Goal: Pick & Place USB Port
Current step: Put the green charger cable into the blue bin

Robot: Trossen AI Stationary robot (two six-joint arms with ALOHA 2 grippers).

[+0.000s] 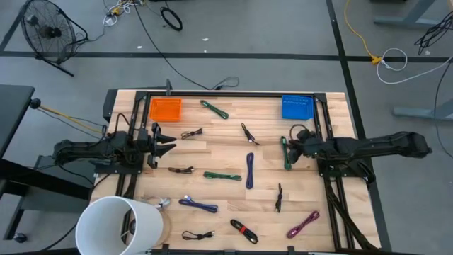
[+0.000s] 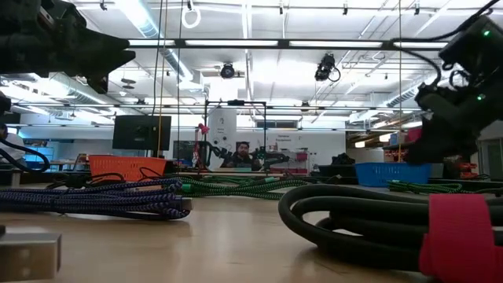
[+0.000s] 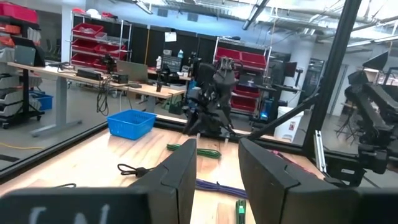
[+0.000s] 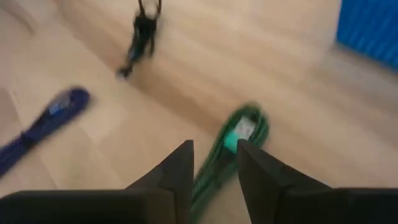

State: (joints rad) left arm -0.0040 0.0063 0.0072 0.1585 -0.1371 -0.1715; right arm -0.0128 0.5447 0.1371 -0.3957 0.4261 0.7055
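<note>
Right gripper (image 4: 214, 163) hovers open over green cable (image 4: 239, 140); no readable writing.

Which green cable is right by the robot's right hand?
The green cable lying lengthwise just beside the right hand, below the blue bin. The other green cables lie farther off: one near the orange bin, one mid-table.

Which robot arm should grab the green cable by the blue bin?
Probably the right. The right gripper hovers directly over the green cable, fingers open astride it, near the blue bin. The left gripper waits across the table by the orange bin.
</note>
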